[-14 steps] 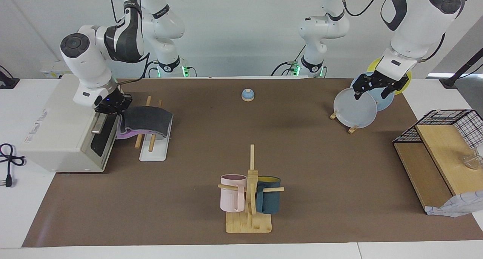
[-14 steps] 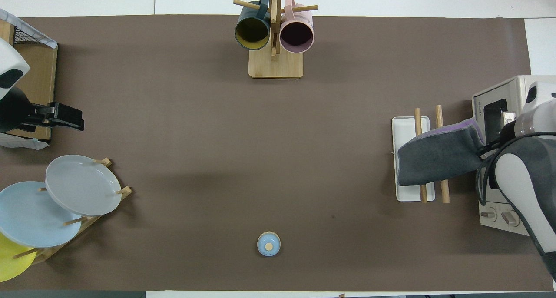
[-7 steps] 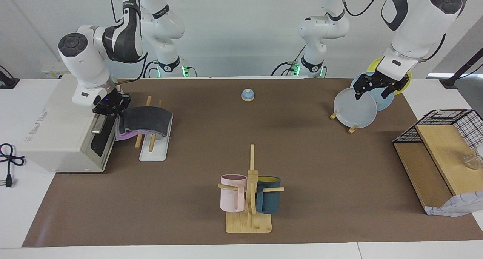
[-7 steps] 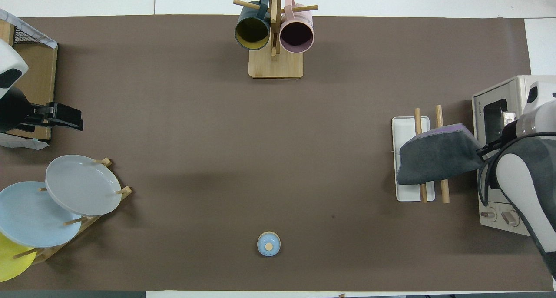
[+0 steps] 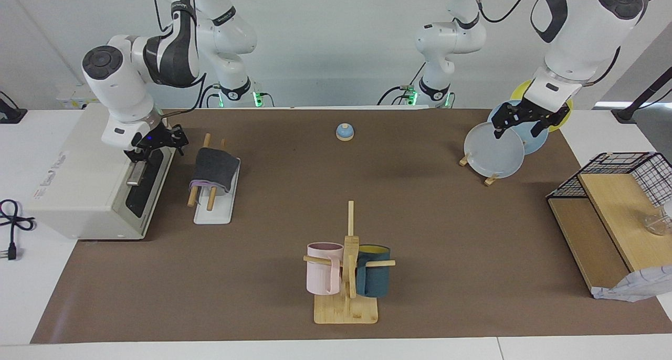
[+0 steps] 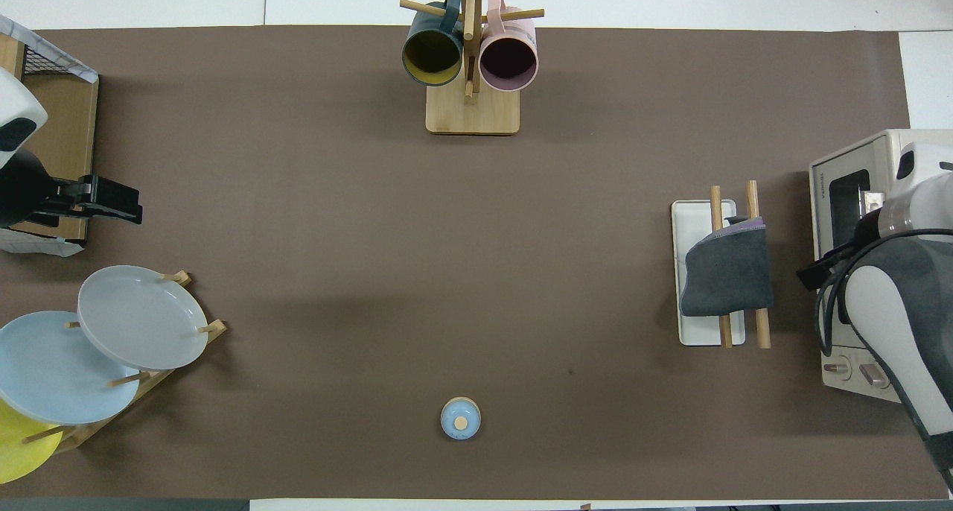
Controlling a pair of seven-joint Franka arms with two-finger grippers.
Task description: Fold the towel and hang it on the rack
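Observation:
The grey towel [image 5: 214, 167] with a purple underside lies folded and draped over both wooden rails of the rack [image 5: 212, 213], at the right arm's end of the table. In the overhead view the towel [image 6: 726, 276] covers the rails' middle and hangs down over the rack's white base [image 6: 692, 214]. My right gripper [image 5: 157, 144] is open and holds nothing. It hovers beside the towel, between the rack and the oven's front, clear of the cloth. My left gripper [image 5: 517, 129] waits open in the air beside the plates.
A cream toaster oven [image 5: 79, 181] stands right beside the rack. A bamboo mug stand [image 5: 346, 307] with two mugs is farthest from the robots. Near them sits a small blue bell [image 5: 344, 132]. A plate stand [image 5: 491, 180] and a wooden shelf [image 5: 604, 213] fill the left arm's end.
My right gripper opened and let go of the towel. The held end dropped over the rail, so the towel now hangs on the rack. The gripper stayed beside the oven.

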